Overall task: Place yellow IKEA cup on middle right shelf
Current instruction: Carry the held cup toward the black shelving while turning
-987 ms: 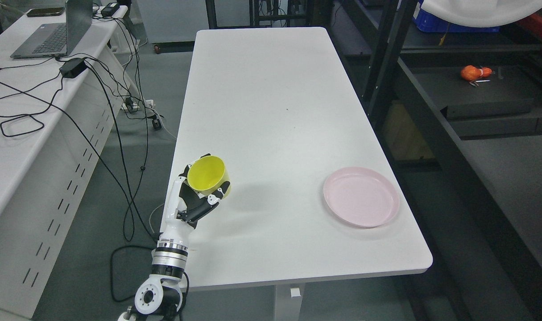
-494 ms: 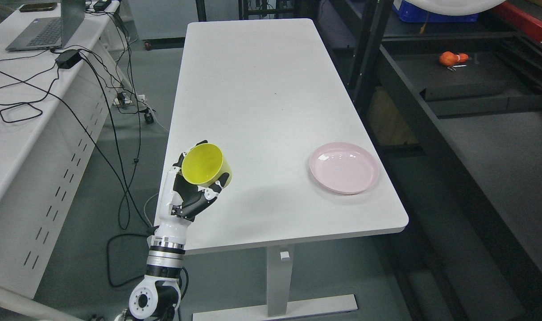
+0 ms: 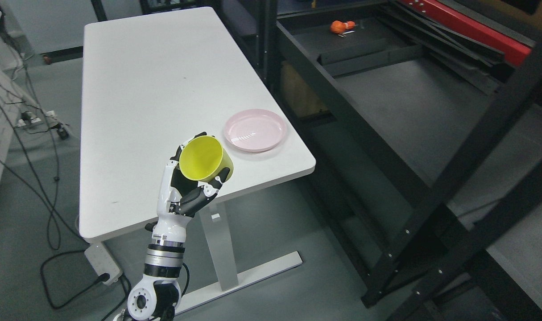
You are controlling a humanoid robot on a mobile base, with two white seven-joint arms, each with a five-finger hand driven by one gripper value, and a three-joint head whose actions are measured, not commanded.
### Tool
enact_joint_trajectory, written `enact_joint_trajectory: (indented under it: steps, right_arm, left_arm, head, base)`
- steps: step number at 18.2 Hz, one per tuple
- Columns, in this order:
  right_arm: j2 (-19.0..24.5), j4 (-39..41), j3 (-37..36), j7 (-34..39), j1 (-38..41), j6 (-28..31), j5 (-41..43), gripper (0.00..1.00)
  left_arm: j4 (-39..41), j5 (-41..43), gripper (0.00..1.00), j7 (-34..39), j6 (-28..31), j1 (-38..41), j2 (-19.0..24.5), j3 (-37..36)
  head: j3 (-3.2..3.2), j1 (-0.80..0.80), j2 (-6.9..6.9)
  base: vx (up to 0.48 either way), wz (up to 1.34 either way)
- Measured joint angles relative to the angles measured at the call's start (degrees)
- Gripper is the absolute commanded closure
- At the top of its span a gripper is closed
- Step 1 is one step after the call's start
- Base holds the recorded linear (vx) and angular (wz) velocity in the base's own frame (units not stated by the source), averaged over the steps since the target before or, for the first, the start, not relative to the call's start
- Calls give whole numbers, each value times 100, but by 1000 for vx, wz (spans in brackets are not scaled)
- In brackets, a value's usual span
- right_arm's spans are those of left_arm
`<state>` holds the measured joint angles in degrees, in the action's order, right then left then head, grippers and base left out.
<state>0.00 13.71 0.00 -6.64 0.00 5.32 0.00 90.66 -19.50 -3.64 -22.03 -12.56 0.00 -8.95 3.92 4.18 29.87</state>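
Note:
My left hand (image 3: 195,178) rises from the bottom edge left of the middle and is shut on a yellow cup (image 3: 204,158). The cup is tilted, its open mouth facing up and toward me, and it is held up in front of the near edge of the white table (image 3: 141,84). The black metal shelf unit (image 3: 386,93) fills the right side of the view, with a dark flat shelf level beside the table. My right arm does not show.
A pink plate (image 3: 254,129) lies near the table's right front corner. A small orange object (image 3: 340,26) rests on the shelf at the back. Black shelf posts (image 3: 471,151) cross diagonally at the right. Cables and a power strip (image 3: 102,264) lie on the floor at the left.
The whole picture has swung: the table slid left and the shelf unit came into view, so the camera turned right. The left hand still holds the cup in the same way.

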Motion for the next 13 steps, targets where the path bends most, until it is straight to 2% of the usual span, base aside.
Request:
enact_joint_trajectory:
  steps: [7,13]
  right_arm:
    - [0,0,0,0,0,0,0,1]
    - [0,0,0,0,2,0,0,1]
  left_arm:
    - [140,-1,99,0,-20,7,0,-177]
    - [240,-1,99,-5,-74,7,0,-371]
  head:
    - [0,0,0]
    - [0,0,0]
  base:
    - [-264,-964]
    - [-176,-1100]
